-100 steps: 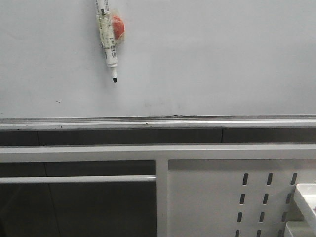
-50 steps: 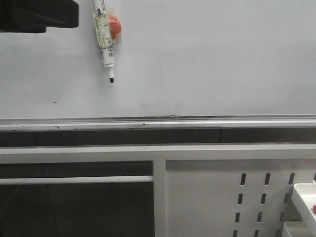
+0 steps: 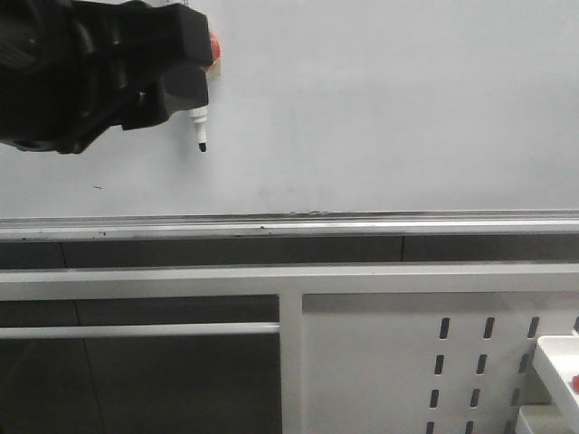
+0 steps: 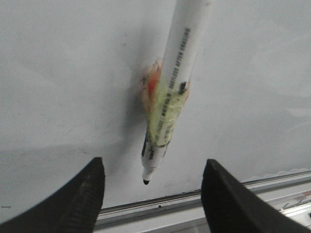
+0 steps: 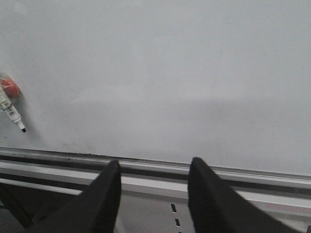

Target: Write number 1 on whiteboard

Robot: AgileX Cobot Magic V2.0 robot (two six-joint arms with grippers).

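black fingers of the left gripper stood wide apart on either side of the marker, touching nothing. the marker hung tip-down against the whiteboard, fixed there by yellowish tape over a red lump (perhaps a magnet). no stroke showed on the board; its rail ran below. the right gripper faced the board further along, its fingers parted and holding nothing.

I count one whiteboard, one pen with one red magnet taped to it, one slotted panel, and my two grippers: left, right.
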